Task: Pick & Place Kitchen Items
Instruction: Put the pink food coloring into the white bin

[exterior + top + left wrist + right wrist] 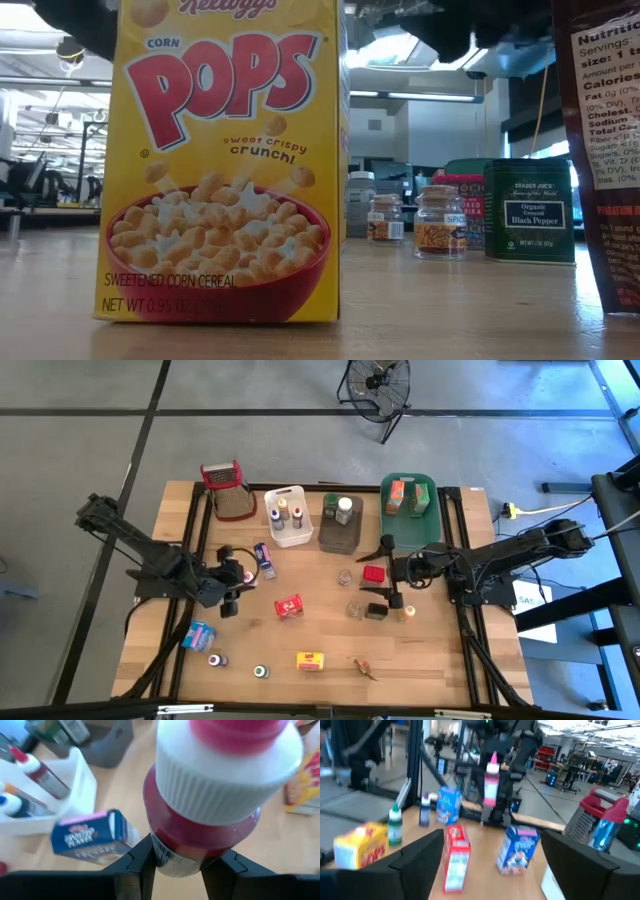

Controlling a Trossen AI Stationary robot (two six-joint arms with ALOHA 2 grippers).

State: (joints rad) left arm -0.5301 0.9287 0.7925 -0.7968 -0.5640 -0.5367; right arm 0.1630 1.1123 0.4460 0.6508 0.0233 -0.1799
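The red bottle [200, 827], white-capped with a pink tip, was pinched low on its body by the left gripper [177, 865], above the table's [320, 630] left-centre part. A blue box [92, 837] lay just beside it. Nearest the low camera stood a yellow carton [225, 160] reading "Kellogg's Corn Pops, sweet crispy crunch!, sweetened corn cereal". A green tin [529, 211] read "Trader Joe's Organic Ground Black Pepper". The right gripper [385, 572] was spread wide and empty, high above the table.
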